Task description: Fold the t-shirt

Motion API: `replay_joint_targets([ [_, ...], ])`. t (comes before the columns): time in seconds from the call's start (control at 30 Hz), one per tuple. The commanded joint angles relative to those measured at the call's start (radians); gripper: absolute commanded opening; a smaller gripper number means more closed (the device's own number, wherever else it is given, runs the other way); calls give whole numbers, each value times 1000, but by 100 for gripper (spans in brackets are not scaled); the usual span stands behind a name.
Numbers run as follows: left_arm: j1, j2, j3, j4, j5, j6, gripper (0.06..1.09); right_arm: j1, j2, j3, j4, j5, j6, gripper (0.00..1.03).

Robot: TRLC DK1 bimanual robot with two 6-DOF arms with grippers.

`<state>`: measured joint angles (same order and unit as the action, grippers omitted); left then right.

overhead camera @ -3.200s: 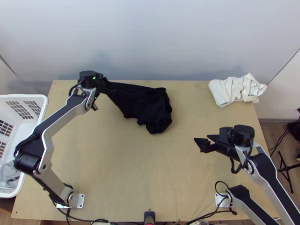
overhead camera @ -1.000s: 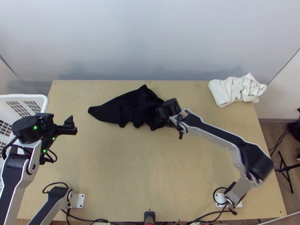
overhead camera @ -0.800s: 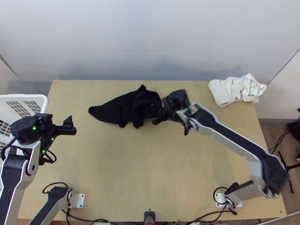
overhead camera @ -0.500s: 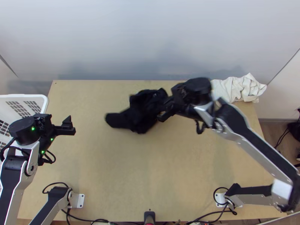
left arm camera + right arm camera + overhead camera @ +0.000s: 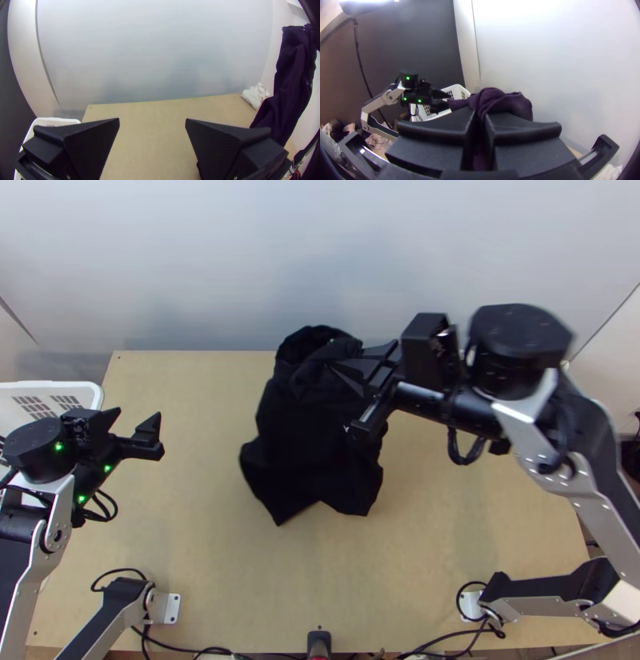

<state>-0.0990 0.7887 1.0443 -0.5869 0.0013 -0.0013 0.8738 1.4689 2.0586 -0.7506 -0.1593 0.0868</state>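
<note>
In the top view my right gripper (image 5: 360, 396) is raised over the table's far middle, shut on the black t-shirt (image 5: 308, 444), which hangs below and beside it in loose folds. The right wrist view has cloth pinched between the fingers of the right gripper (image 5: 480, 126), with part of the t-shirt (image 5: 503, 103) bulging beyond them. My left gripper (image 5: 142, 434) stands open at the table's left side, away from the cloth. Between the wide-apart fingers of the left gripper (image 5: 152, 123) there is nothing; the t-shirt (image 5: 290, 86) hangs off to one side.
A white basket (image 5: 86, 390) stands at the table's left edge. A crumpled white cloth (image 5: 256, 96) lies at the table's far right corner. The wooden table (image 5: 240, 580) shows bare wood in front of the t-shirt.
The right arm has lifted the t-shirt off the table, moving up, and the cloth now hangs longer. The left arm has left the cloth's far-left part and come back, its gripper open.
</note>
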Motion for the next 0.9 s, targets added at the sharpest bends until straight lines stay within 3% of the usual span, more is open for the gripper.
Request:
replay_joint_targets([
  [0.0, -2, 6, 25, 9, 16, -9, 102, 45, 27, 201, -24, -65, 96, 3],
  [0.13, 7, 4, 19, 9, 16, -9, 102, 34, 28, 294, -10, -105, 163, 3],
  [0.3, 7, 11, 26, 10, 16, -11, 102, -91, 27, 345, 91, -152, 291, 3],
  [0.67, 5, 52, 76, 24, 16, -11, 102, -180, 102, 132, 50, -114, 292, 3],
  [0.77, 7, 52, 72, 24, 16, -11, 102, -159, 136, 3, 48, -86, 241, 3],
  [0.87, 12, 49, 68, 21, 12, -11, 102, -88, 169, -130, 99, 4, 176, 3],
])
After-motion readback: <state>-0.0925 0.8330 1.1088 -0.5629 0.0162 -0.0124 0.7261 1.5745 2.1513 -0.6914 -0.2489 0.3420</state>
